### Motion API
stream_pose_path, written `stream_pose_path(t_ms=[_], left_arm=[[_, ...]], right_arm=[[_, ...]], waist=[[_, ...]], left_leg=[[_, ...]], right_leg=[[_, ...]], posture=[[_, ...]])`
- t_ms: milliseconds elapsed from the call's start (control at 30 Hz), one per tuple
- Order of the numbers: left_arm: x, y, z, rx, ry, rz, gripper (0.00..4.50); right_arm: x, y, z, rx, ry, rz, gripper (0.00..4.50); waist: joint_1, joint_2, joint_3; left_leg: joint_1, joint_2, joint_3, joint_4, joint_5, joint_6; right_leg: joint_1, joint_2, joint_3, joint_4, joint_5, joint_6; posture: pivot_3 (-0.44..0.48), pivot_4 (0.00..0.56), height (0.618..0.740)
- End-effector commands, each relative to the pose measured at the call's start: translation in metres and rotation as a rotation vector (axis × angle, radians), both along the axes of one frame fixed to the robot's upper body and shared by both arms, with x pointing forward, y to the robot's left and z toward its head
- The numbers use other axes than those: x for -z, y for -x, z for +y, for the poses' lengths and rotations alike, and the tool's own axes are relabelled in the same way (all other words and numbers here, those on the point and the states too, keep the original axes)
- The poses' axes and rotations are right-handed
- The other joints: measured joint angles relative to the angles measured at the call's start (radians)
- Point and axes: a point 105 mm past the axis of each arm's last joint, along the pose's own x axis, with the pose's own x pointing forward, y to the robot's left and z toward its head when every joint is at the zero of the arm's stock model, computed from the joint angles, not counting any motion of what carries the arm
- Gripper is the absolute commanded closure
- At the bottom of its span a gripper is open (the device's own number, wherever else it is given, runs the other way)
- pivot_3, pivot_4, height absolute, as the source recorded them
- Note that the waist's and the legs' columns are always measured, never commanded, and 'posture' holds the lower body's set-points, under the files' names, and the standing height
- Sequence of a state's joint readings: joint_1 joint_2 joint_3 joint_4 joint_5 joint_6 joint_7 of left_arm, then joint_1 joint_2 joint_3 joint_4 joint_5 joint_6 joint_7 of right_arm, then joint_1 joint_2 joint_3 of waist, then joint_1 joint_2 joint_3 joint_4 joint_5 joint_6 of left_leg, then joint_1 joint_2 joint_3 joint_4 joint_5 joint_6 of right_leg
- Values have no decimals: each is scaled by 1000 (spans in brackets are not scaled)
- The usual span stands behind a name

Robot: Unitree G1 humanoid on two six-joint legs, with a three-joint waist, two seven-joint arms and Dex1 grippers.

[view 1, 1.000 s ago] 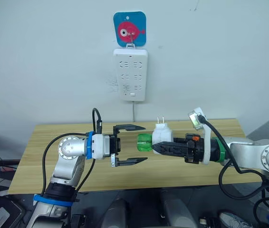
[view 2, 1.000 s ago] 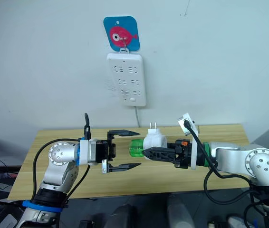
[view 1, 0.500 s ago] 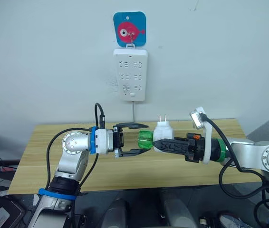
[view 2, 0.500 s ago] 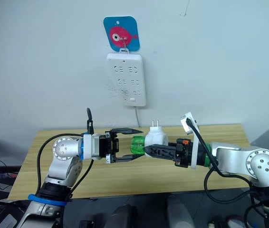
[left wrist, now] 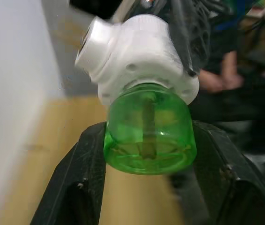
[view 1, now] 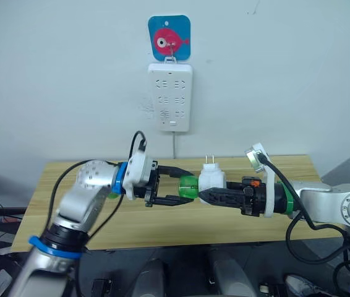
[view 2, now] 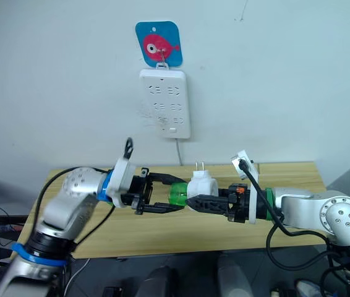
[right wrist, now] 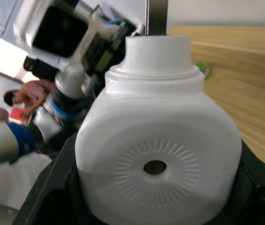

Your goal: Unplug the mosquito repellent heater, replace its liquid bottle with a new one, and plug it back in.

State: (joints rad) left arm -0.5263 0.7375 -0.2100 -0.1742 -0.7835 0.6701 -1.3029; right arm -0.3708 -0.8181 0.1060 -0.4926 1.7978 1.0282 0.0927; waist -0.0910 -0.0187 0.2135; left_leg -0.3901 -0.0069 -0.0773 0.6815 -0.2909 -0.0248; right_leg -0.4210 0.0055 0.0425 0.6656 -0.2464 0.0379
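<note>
The white mosquito repellent heater [view 1: 212,180] is held in the air over the table, prongs pointing up, with my right gripper [view 1: 204,189] shut on its body. Its round vented face [right wrist: 156,169] fills the right wrist view. A green liquid bottle [view 1: 189,187] sticks out of the heater toward my left arm. My left gripper [view 1: 184,187] reaches in from the left, and its two black fingers [left wrist: 89,159] press against both sides of the bottle [left wrist: 146,136], just left of the heater [left wrist: 142,56].
A white power strip [view 1: 170,97] hangs on the wall under a blue fish plaque [view 1: 169,37], its cord dropping behind the wooden table [view 1: 162,223]. A small green item [right wrist: 202,70] lies on the table. People [right wrist: 22,101] are in the background.
My left gripper has advanced to the right and its fingers have come together onto the green bottle. The right gripper with the heater has stayed almost still.
</note>
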Motion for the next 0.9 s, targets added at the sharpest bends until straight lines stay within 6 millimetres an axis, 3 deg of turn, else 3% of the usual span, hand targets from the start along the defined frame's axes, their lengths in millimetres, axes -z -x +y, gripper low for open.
stream_pose_path(t_ms=[33, 167, 233, 400, 467, 633, 900], left_arm=[[-15, -3, 7, -1, -22, 293, 2227], [-22, -5, 5, 8, -1, 272, 2227], [-18, -10, 5, -27, 6, 166, 2227], [-5, -20, 3, -88, 44, -270, 631], [-2, -18, 5, -82, 60, -363, 29], [11, -8, 14, -128, 146, -710, 0], [17, 3, 1, -151, 251, -879, 0]], right_arm=[[-2, 13, 4, -72, 23, -43, 1464], [-3, 12, 4, -63, -1, -23, 1464], [-3, 11, 3, -49, -13, -6, 1464], [-5, 6, 0, 1, -55, 41, 1464], [-4, 5, -1, 8, -53, 46, 1464], [-3, 4, -3, 13, -42, 44, 1464], [-3, 2, -2, 11, -39, 37, 1464]], waist=[[-2, 0, 0], [-4, 0, 0], [-5, 0, 0], [2, 0, 0], [4, 0, 0], [4, 1, -1], [11, 1, -2]], left_leg=[[0, 0, 0, 0, 0, 0], [1, 0, 1, -1, 0, 0], [0, 1, 1, -1, 0, 0], [0, 1, 1, -2, 0, -1], [0, 1, 2, -1, 0, -1], [1, 0, 5, -1, 0, 0], [0, 0, 4, 0, 0, 0]], right_leg=[[0, 0, 0, 1, 0, 0], [0, 0, 1, 1, 1, -3], [-2, 0, 1, 1, 3, -5], [-2, -6, 2, 0, 3, -5], [-2, -7, 3, 0, 3, -6], [-1, -8, 4, -1, 3, -6], [0, -8, 3, -1, 3, -5]], posture=[[-155, 172, 740], [-158, 171, 740], [-158, 171, 740], [-160, 167, 740], [-161, 166, 740], [-161, 166, 740], [-147, 160, 740]])
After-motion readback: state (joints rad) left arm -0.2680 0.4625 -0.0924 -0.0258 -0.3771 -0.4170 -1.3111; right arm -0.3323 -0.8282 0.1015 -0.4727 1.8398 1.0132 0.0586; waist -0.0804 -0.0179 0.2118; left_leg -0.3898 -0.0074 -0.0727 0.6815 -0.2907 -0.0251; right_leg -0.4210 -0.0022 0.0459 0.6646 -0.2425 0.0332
